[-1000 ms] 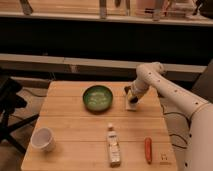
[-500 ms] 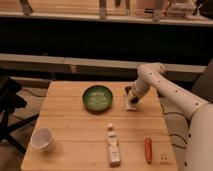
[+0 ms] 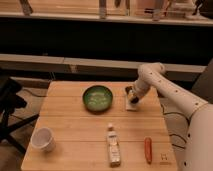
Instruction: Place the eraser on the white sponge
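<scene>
The white sponge (image 3: 131,105) is a small flat white pad on the wooden table (image 3: 70,125), right of the green bowl (image 3: 97,97). My gripper (image 3: 132,97) is at the end of the white arm (image 3: 160,82), right over the sponge's far edge. Something dark sits at the gripper's tip, likely the eraser (image 3: 133,99), just above or touching the sponge; I cannot tell which.
A white cup (image 3: 43,139) stands at the table's front left. A pale bottle (image 3: 114,145) lies near the front middle, and an orange-red carrot-like stick (image 3: 148,149) lies to its right. A dark chair (image 3: 7,100) stands left of the table. A counter runs behind.
The gripper has stayed over the sponge, with hardly any visible movement.
</scene>
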Robot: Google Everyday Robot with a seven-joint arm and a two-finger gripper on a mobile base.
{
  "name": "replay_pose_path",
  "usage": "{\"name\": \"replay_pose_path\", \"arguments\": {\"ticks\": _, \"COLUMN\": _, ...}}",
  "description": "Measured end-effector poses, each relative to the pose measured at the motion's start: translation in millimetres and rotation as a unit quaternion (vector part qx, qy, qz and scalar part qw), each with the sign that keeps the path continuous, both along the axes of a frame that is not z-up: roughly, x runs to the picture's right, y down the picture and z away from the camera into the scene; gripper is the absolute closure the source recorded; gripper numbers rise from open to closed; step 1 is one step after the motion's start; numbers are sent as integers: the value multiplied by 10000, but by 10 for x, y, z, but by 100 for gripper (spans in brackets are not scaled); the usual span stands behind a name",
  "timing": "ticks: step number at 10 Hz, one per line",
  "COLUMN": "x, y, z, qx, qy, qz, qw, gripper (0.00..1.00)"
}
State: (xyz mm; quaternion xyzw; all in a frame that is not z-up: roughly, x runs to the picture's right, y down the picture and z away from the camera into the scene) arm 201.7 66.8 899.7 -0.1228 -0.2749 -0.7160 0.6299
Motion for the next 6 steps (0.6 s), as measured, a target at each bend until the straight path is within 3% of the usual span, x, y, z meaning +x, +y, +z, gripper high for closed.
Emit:
{"name": "replay_pose_path", "arguments": {"ticks": 4, "x": 24, "y": -1, "z": 6, "qx": -11, "qy": -1, "qz": 5, "qw": 10000, "gripper": 20}}
{"name": "replay_pose_path", "arguments": {"ticks": 6, "x": 40, "y": -18, "z": 9, "qx": -3, "qy": 5, "qz": 17, "qw": 10000, "gripper": 27}}
